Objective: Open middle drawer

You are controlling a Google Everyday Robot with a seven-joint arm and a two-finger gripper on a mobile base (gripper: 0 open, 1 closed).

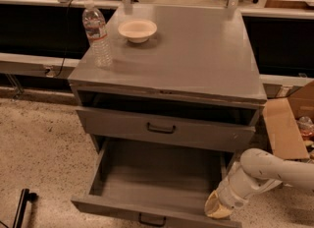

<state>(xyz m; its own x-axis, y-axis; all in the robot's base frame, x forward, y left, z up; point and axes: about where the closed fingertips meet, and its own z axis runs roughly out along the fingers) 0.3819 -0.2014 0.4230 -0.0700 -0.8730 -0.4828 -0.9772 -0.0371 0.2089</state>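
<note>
The end effector (218,207) sat at the right front corner of the pulled-out middle drawer (152,173); whether it gripped anything could not be told.

Mid drawer (157,175) pulled out; claw (218,207) at its front R corner; bottle (96,33), bowl (137,29) on cabinet top (196,50).

middle drawer (157,180): grey metal, black loop handle | pulled well out, plain grey interior showing | gripper (217,207) at its front right corner
</note>
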